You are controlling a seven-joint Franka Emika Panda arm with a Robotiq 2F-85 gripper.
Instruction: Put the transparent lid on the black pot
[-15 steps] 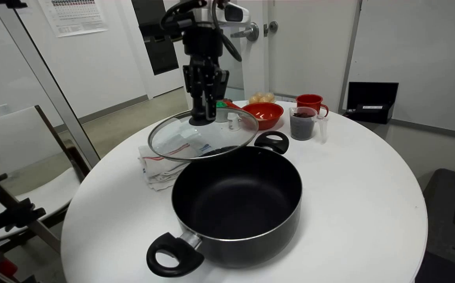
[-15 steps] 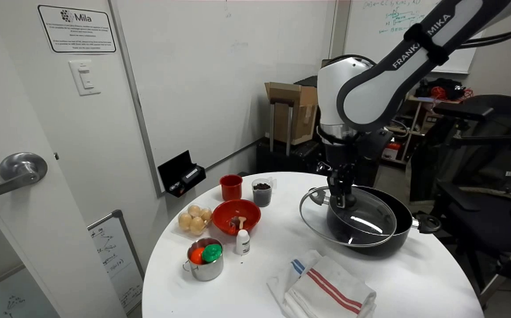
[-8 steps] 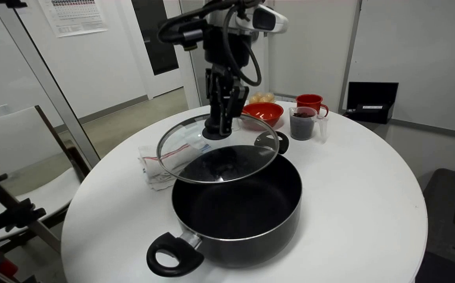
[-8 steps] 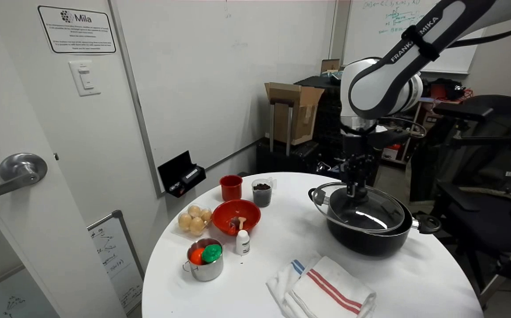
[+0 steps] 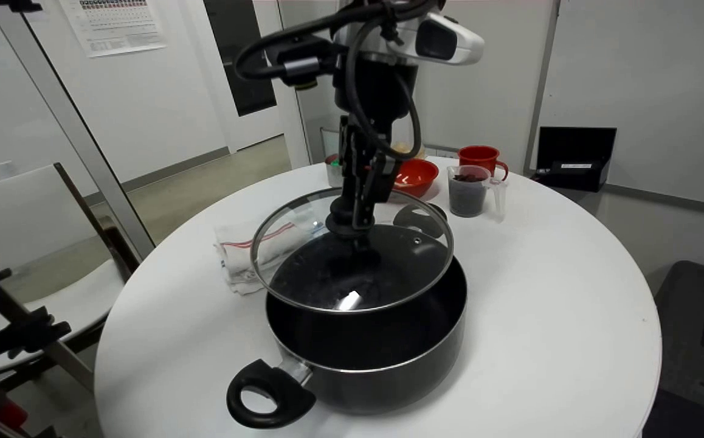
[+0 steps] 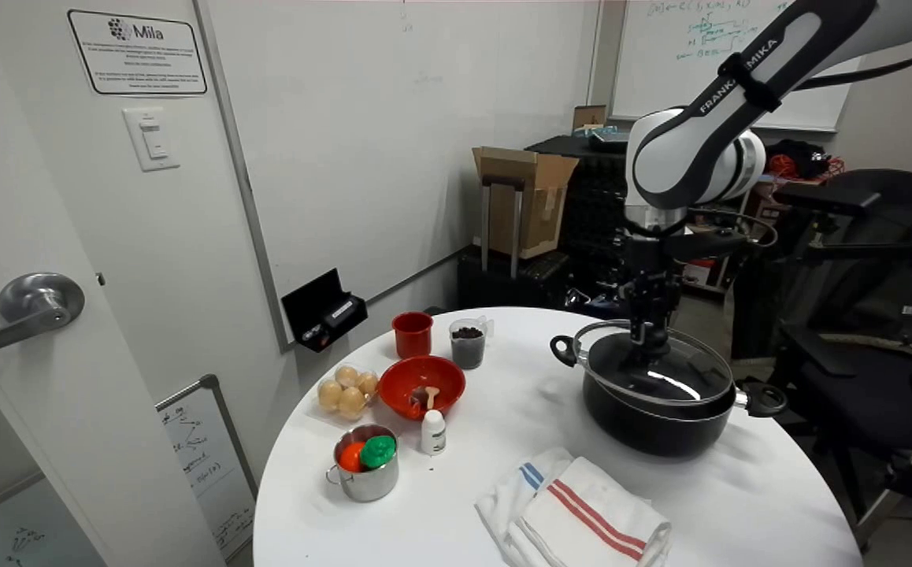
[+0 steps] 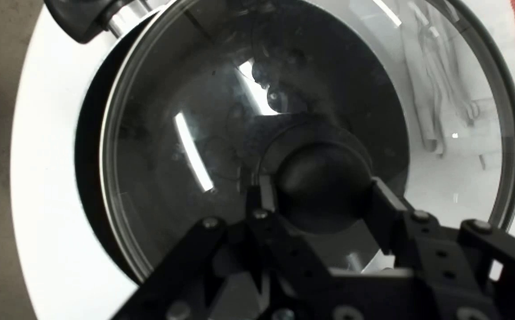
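The transparent lid (image 5: 303, 267) hangs over the black pot (image 5: 382, 392), off-centre, its metal rim apart from the pot's near rim. It also shows over the pot (image 6: 653, 433) in an exterior view. My gripper (image 5: 355, 222) is above the lid, shut on its black knob. In the wrist view the gripper (image 7: 324, 191) has the knob (image 7: 322, 169) between its fingers. There a strip of the pot's dark interior (image 7: 86, 178) shows past the left of the lid (image 7: 164, 146), while the lid's right part overhangs towards the towel.
A folded striped towel (image 6: 582, 512) lies beside the pot on the round white table (image 5: 540, 316). Farther off stand a red bowl (image 6: 417, 378), red cup (image 6: 413, 335), clear measuring cup (image 6: 468, 350), eggs (image 6: 351, 398), white bottle (image 6: 433, 433) and small metal pot (image 6: 369, 480).
My gripper has carried the lid across towards the black pot, so the lid now covers more of the pot's opening. The pot and towel have not moved.
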